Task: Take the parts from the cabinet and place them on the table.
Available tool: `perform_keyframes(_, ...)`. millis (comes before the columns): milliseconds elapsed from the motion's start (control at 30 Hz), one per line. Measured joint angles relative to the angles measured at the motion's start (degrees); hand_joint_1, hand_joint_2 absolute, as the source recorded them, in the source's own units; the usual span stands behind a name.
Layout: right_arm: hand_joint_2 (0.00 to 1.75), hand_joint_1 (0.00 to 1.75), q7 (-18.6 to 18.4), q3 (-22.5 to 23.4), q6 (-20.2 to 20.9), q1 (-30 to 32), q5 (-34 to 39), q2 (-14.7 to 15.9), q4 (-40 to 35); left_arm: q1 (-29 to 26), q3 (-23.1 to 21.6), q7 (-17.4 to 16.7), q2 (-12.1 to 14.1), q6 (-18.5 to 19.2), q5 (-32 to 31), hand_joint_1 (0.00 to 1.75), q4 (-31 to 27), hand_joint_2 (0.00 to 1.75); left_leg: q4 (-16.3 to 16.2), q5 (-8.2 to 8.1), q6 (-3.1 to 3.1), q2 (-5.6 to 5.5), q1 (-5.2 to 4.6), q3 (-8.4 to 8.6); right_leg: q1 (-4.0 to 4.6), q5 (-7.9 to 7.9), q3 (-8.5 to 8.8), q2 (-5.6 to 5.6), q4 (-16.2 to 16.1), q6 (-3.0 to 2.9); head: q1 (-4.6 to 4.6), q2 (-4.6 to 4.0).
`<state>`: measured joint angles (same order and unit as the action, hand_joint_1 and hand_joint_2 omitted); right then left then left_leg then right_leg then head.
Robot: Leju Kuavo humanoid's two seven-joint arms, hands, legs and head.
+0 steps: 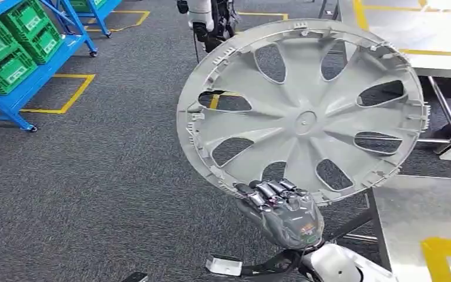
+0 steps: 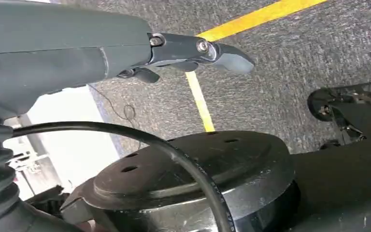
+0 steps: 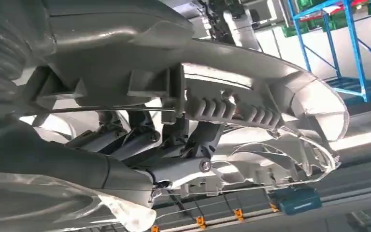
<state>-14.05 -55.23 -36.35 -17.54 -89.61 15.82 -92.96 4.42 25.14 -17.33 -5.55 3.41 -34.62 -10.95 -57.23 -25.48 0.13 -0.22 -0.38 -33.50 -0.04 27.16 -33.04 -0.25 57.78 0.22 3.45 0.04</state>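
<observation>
Grey carpet [image 1: 111, 188] with yellow floor lines [image 1: 70, 97].

Dark grey carpet [image 1: 105, 176] is covering the floor, with yellow tape lines [image 1: 64, 97] marking out rectangles on it; a blue metal rack on castors [image 1: 12, 100] is standing at the far left, holding green plastic crates [image 1: 12, 35]; a steel table [image 1: 423, 217] with a yellow marking is sitting at the lower right; another pale surface [image 1: 440, 29] at the upper right is glaring under bright light; a small white part of the robot's arm is showing over the carpet.
</observation>
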Motion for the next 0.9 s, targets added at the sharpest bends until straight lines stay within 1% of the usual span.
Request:
perform_keyframes(33, 1.75, 1.75, 0.04, 0.07, -0.04, 0.23, 0.0, 0.0, -0.07, -0.03, 0.02, 0.2, 0.0, 0.07, -0.07, 0.0, 0.0, 1.75, -0.05, -0.03, 0.02, 0.0, -0.01, -0.02, -0.04, -0.02, 0.02, -0.01, -0.03, 0.02, 0.0, 0.0)
perform_keyframes(67, 1.75, 1.75, 0.18, 0.15, -0.09, 0.54, 0.0, 0.0, -0.2, -0.08, 0.02, 0.48, 0.09, 0.11, -0.17, 0.0, 0.0, 1.75, -0.45, -0.21, 0.63, -0.04, -0.25, -0.27, -0.25, -0.17, 0.02, -0.08, -0.14, 0.43, 0.02, 0.0)
perform_keyframes(133, 1.75, 1.75, 0.44, 0.55, -0.2, 1.11, 0.02, 0.0, -0.31, -0.2, 0.02, 1.07, 0.09, 0.2, -0.26, 0.0, 0.0, 1.75, -0.5, -0.25, 1.01, -0.01, -0.29, -0.34, -0.27, -0.23, 0.02, -0.07, -0.17, 0.61, 0.0, 0.0)
perform_keyframes(167, 1.75, 1.75, 0.61, 0.87, -0.2, 1.3, 0.02, 0.0, -0.39, -0.2, 0.02, 1.37, 0.09, 0.2, -0.39, 0.0, 0.0, 1.75, -0.41, -0.15, 1.16, -0.01, -0.32, -0.22, -0.31, -0.36, 0.03, 0.03, -0.38, 0.82, 0.06, 0.0)
perform_keyframes(200, 1.75, 1.75, 0.81, 1.2, -0.22, 1.56, 0.02, 0.0, -0.63, -0.21, 0.02, 1.64, 0.07, 0.2, -0.55, 0.0, 0.0, 1.75, 0.39, 0.29, 1.48, 0.03, -0.2, 0.03, -0.09, -0.56, 0.19, 0.09, -0.78, 1.11, 0.07, 0.0)
perform_keyframes(233, 1.75, 1.75, 0.94, 1.62, -0.22, 2.0, 0.02, 0.0, -0.92, -0.29, 0.02, 1.95, -0.13, 0.2, -0.74, 0.0, 0.0, 1.75, 1.87, 1.15, 1.28, 0.35, 0.62, 0.68, -0.1, -0.06, -0.28, 0.23, -0.52, 1.16, 0.0, 0.0)
perform_keyframes(267, 1.75, 1.75, 1.03, 1.92, -0.33, 2.14, 0.02, 0.0, -1.03, -0.37, 0.02, 2.08, -0.11, 0.22, -0.85, 0.0, 0.0, 1.75, 2.48, 1.37, 1.49, 0.59, 0.66, 0.91, 0.0, 1.5, -0.88, 0.23, 0.88, 1.45, -0.26, 0.0)
perform_keyframes(300, 1.75, 1.75, 1.11, 2.03, -0.42, 2.15, 0.0, 0.0, -1.09, -0.42, 0.02, 2.36, -0.11, 0.24, -0.96, 0.0, 0.0, 1.75, 2.47, 1.53, 1.57, 0.84, 0.78, 0.77, -0.18, 3.78, -2.52, 0.28, 4.61, 1.75, -0.42, 0.0)
perform_keyframes(333, 1.75, 1.75, 1.38, 2.21, -0.44, 2.39, -0.04, 0.0, -1.09, -0.47, 0.02, 2.66, -0.15, 0.44, -1.03, 0.0, 0.0, 1.75, 2.4, 1.53, 1.56, 1.11, 0.8, 0.66, -0.47, 5.82, -4.44, 0.25, 9.05, 2.05, -0.46, 0.0)
perform_keyframes(367, 1.75, 1.75, 1.53, 2.51, -0.44, 2.83, -0.07, 0.0, -1.09, -0.56, 0.02, 2.97, -0.15, 0.65, -1.16, 0.0, 0.0, 1.75, 2.38, 1.51, 1.55, 1.4, 0.81, 0.59, -0.77, 7.59, -6.47, 0.25, 13.5, 2.4, -0.41, 0.0)
perform_keyframes(400, 1.75, 1.75, 1.6, 2.69, -0.44, 3.24, -0.09, 0.0, -1.09, -0.61, 0.02, 3.13, -0.17, 0.7, -1.18, 0.0, 0.0, 1.75, 2.29, 1.47, 1.47, 1.69, 0.88, 0.5, -1.04, 8.14, -7.66, 0.23, 15.98, 2.72, -0.41, 0.0)
perform_keyframes(433, 1.75, 1.75, 1.79, 2.78, -0.44, 3.59, -0.07, 0.0, -1.09, -0.63, 0.02, 3.37, -0.17, 0.79, -1.2, 0.0, 0.0, 1.75, 2.15, 1.38, 1.25, 1.97, 1.03, 0.44, -1.3, 7.16, -7.43, 0.13, 15.58, 3.08, -0.42, 0.0)
perform_keyframes(467, 1.75, 1.75, 1.92, 2.84, -0.42, 3.82, -0.07, 0.0, -1.09, -0.7, 0.02, 3.69, -0.17, 0.79, -1.27, 0.0, 0.0, 1.75, 1.92, 1.23, 0.84, 2.27, 1.26, 0.43, -1.62, 5.03, -5.71, -0.02, 12.4, 3.51, -0.42, 0.0)
perform_keyframes(500, 1.75, 1.75, 1.99, 2.97, -0.42, 3.88, -0.04, 0.0, -1.09, -0.78, 0.02, 4.04, -0.2, 0.83, -1.36, 0.0, 0.0, 1.75, 1.48, 0.95, 0.35, 2.58, 1.62, 0.42, -1.99, 2.42, -2.84, -0.41, 7.12, 3.95, -0.39, 0.0)
perform_keyframes(533, 1.75, 1.75, 2.08, 3.17, -0.42, 3.86, -0.04, 0.0, -1.09, -0.79, 0.02, 4.2, -0.15, 0.83, -1.36, 0.0, 0.0, 1.75, 0.83, 0.6, -0.19, 2.79, 1.84, 0.36, -2.33, 0.4, 0.04, -1.6, 2.06, 4.44, -0.44, 0.0)
perform_keyframes(567, 1.75, 1.75, 2.1, 3.41, -0.44, 3.8, -0.02, -0.02, -1.09, -0.77, 0.02, 4.5, 0.44, 0.87, -1.46, 0.0, 0.0, 1.75, 0.32, 0.26, -0.82, 2.92, 1.5, 0.29, -1.94, 2.21, 0.84, -3.33, 0.64, 4.65, -0.7, 0.0)
perform_keyframes(600, 1.75, 1.75, 2.21, 3.56, -0.5, 3.81, -0.02, 0.0, -1.25, -0.88, 0.02, 4.78, 0.4, 0.87, -1.6, 0.0, 0.0, 1.75, -0.39, -0.21, -1.32, 3.16, 1.18, 0.27, -2.23, 1.64, 1.08, -2.63, 0.36, 3.56, -0.68, 0.0)
perform_keyframes(633, 1.75, 1.75, 2.34, 3.76, -0.5, 3.94, -0.04, -0.02, -1.25, -1.03, 0.02, 5.11, 0.39, 0.87, -1.62, 0.0, 0.0, 1.75, -0.27, -0.02, -1.58, 3.35, 1.07, 0.38, -2.18, 1.74, 1.08, -2.03, 0.86, 2.48, -0.15, 0.0)
perform_keyframes(667, 1.75, 1.75, 2.38, 3.87, -0.5, 3.94, -0.02, -0.02, -1.25, -1.04, 0.02, 5.33, 0.39, 0.89, -1.64, 0.0, 0.0, 1.75, -0.12, 0.19, -1.83, 3.57, 1.14, 0.48, -2.06, 1.65, 0.84, -1.8, 1.15, 2.08, -0.2, 0.0)
perform_keyframes(700, 1.75, 1.75, 2.49, 3.91, -0.52, 3.98, -0.02, -0.02, -1.27, -1.03, 0.02, 5.49, 0.42, 0.9, -1.79, 0.0, 0.0, 1.75, -0.08, 0.27, -2.03, 3.95, 1.29, 0.54, -1.97, 1.55, 0.64, -1.27, 1.24, 1.68, -0.22, 0.0)
perform_keyframes(733, 1.75, 1.75, 2.56, 4.04, -0.52, 4.07, 0.0, 0.0, -1.27, -1.06, 0.02, 5.66, 0.37, 0.94, -1.94, 0.0, 0.0, 1.75, -0.27, -0.38, -2.4, 3.59, 1.58, 0.46, -2.08, 1.23, 0.6, -0.88, 1.07, 1.11, -0.11, 0.0)
perform_keyframes(767, 1.75, 1.75, 2.58, 4.2, -0.55, 4.1, 0.0, 0.0, -1.29, -1.07, 0.02, 5.88, 0.44, 0.96, -2.01, 0.0, 0.0, 1.75, -1.7, -2.16, -2.52, 2.32, 1.61, 0.08, -2.05, 1.06, 0.45, -0.62, 1.08, 0.81, -0.11, 0.0)
perform_keyframes(800, 1.75, 1.75, 2.54, 4.33, -0.55, 4.04, 0.02, -0.02, -1.29, -1.02, 0.02, 6.05, 0.44, 0.96, -2.03, 0.0, 0.0, 1.75, -5.06, -4.68, -2.47, 1.42, 1.42, -1.09, -1.96, 0.91, 0.25, -0.16, 1.08, 0.54, -0.04, 0.0)
perform_keyframes(833, 1.75, 1.75, 2.54, 4.37, -0.59, 4.0, 0.02, -0.02, -1.29, -0.91, 0.02, 6.21, 0.44, 1.07, -2.03, 0.0, 0.0, 1.75, -10.35, -7.58, -2.41, 0.9, 1.18, -2.87, -1.76, 0.75, -0.01, 0.32, 1.08, 0.25, 0.07, 0.0)
perform_keyframes(867, 1.75, 1.75, 2.54, 4.37, -0.59, 4.11, 0.02, 0.0, -1.27, -0.79, 0.02, 6.34, 0.44, 1.27, -2.03, 0.0, 0.0, 1.75, -14.92, -9.65, -2.24, 0.74, 0.92, -4.17, -1.53, 0.66, -0.17, 0.76, 1.09, 0.04, 0.04, 0.0)
perform_keyframes(900, 1.75, 1.75, 2.56, 4.37, -0.59, 4.3, 0.02, 0.0, -1.27, -0.73, 0.02, 6.43, 0.44, 1.49, -2.03, 0.0, 0.0, 1.75, -18.15, -10.87, -1.92, 0.64, 0.58, -4.65, -1.29, 0.61, -0.24, 1.32, 1.1, -0.04, 0.04, 0.0)
